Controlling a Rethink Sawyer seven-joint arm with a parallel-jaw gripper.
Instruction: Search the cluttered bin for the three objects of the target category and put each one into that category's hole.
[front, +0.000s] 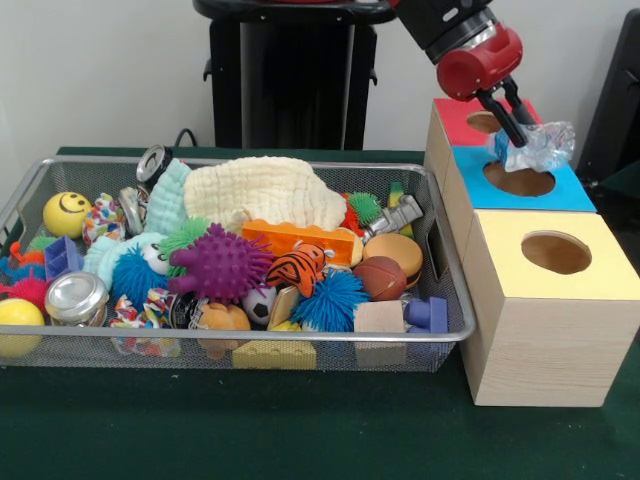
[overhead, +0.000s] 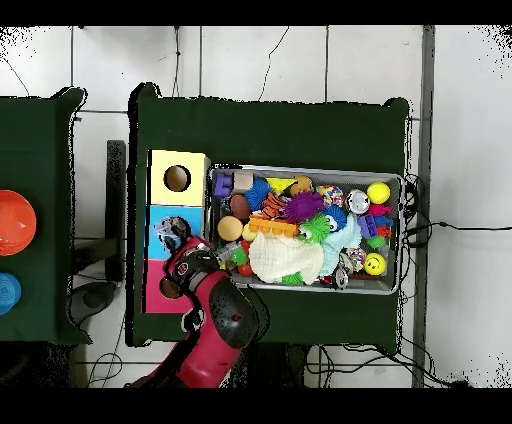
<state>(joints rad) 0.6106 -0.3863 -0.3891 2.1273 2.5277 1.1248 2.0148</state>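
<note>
My gripper (front: 513, 133) hangs over the blue-topped box (front: 577, 192), the middle of three wooden boxes. It is shut on a crumpled piece of clear plastic (front: 541, 148), held just above the blue box's round hole (front: 518, 180). The red-topped box (front: 453, 112) stands behind it and the yellow-topped box (front: 603, 272) in front. The silver wire-mesh bin (front: 250, 338) lies left of the boxes, full of toys. In the overhead view the gripper (overhead: 176, 240) and the plastic (overhead: 166, 232) sit over the blue box (overhead: 193, 222), beside the bin (overhead: 305, 170).
The bin holds a cream cloth (front: 265, 190), a purple spiky ball (front: 222, 262), a tiger toy (front: 298, 268), a yellow smiley ball (front: 66, 214), metal tins and several other toys. In the overhead view a second green table at the left bears an orange dish (overhead: 14, 222).
</note>
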